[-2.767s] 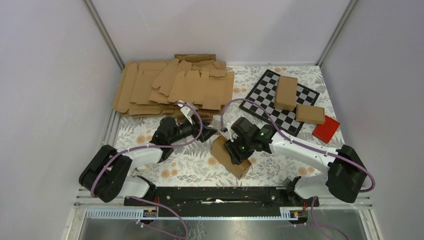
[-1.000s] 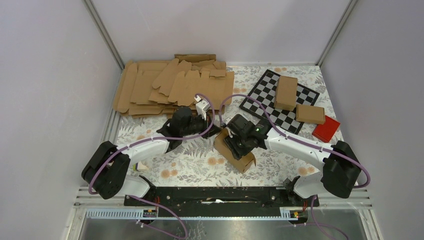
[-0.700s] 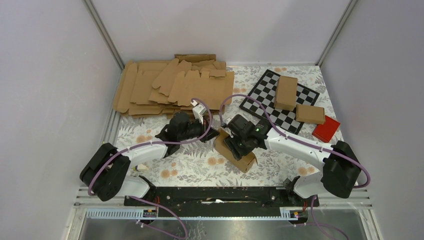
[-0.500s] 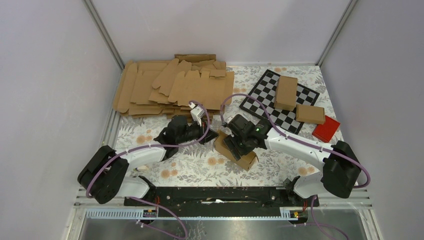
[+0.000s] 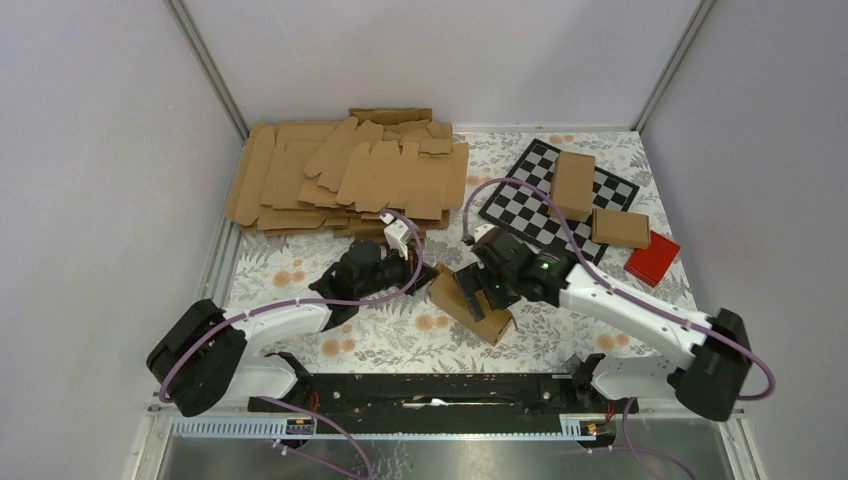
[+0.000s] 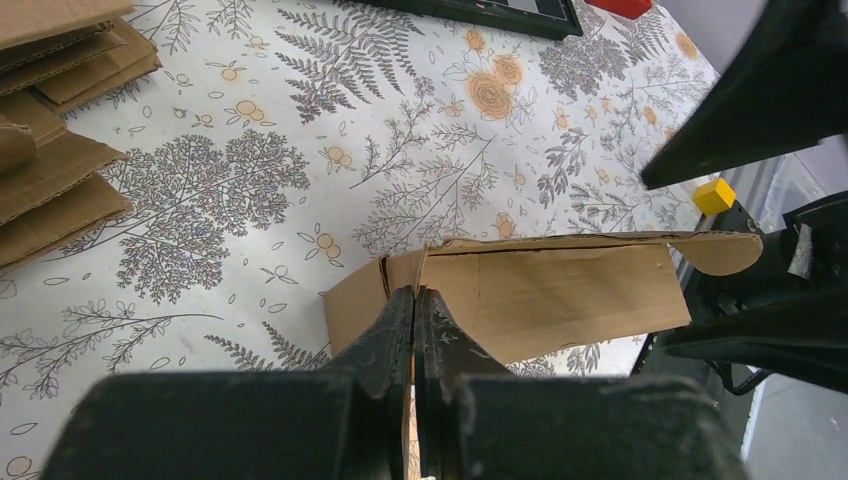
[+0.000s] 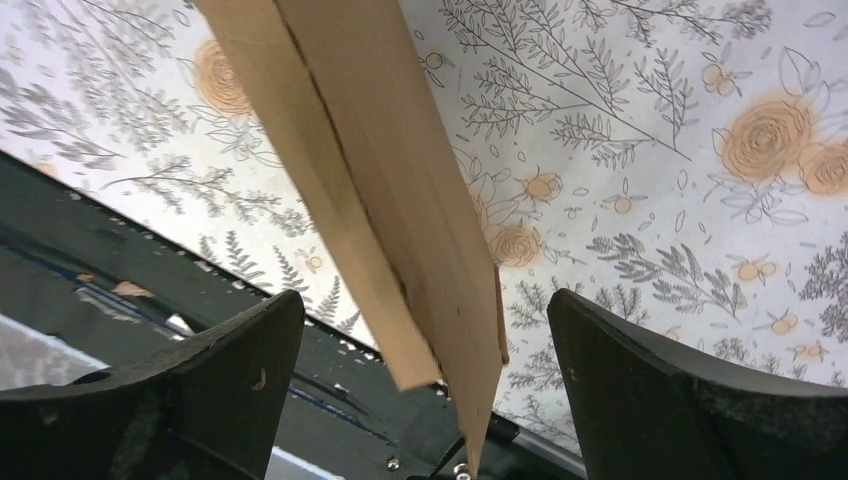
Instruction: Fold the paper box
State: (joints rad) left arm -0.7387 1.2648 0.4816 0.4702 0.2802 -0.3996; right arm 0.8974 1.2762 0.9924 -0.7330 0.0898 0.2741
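Left pincer [image 6: 413, 300]: pressed together on a thin flap at the 10 o'clock end of the paper box [image 6: 560, 290]. Right pincer [image 7: 422, 305]: spread wide, straddling the box, fingers [image 7: 200, 390] clear of both sides. Box lies near the centre of the counter [image 5: 380, 330]. Flat blanks [image 5: 340, 175] stacked at 11 o'clock. Two closed cartons [image 5: 572, 185] on checkerboard [image 5: 515, 190] at 2 o'clock.

Matt brown cardboard paper box [image 6: 560, 290], smooth floral-print table cover [image 6: 300, 120], corrugated cardboard blanks [image 5: 350, 175]
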